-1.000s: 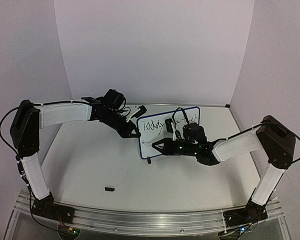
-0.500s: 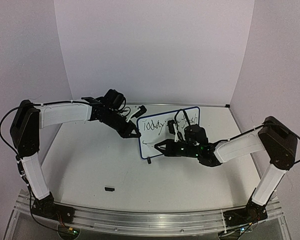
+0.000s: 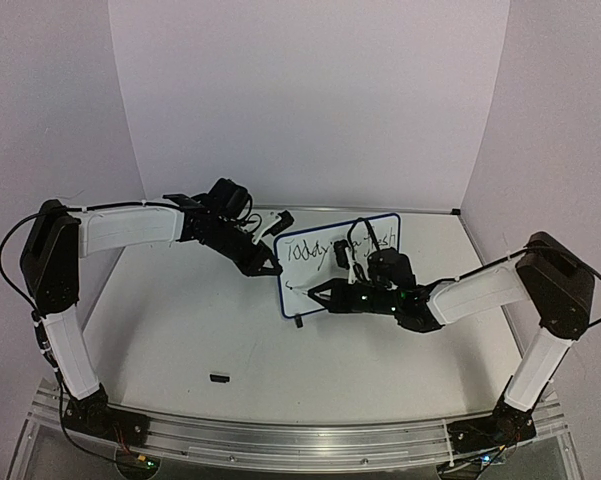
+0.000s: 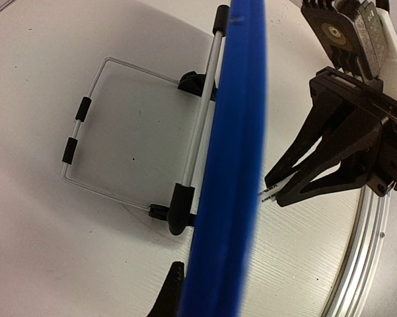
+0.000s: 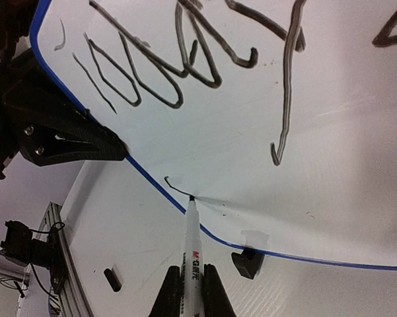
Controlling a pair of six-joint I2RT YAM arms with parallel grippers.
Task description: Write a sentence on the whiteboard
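Fingers of the right gripper are pinching the barrel of a slim white marker pen with a black tip. That tip is touching the small rectangular white whiteboard with the thin dark-blue rim just inside its lower left corner, at the end of a short hooked stroke. The left gripper is clamping shut on the board's left edge, the rim running between its jaws. The whiteboard is standing propped on a thin wire stand and small black feet, toward the far edge of the white table, about midway along it. The black handwritten sentence is running across the upper part; a lower line is only beginning. Judged step in hand: starting that second line. Doing it well is calling for light, even tip pressure, strokes travelling rightward clear of the rim, and a firm left grip so the board is not rocking. A small black object, possibly the pen's cap, is lying near the table's near edge. No container is showing in any view.
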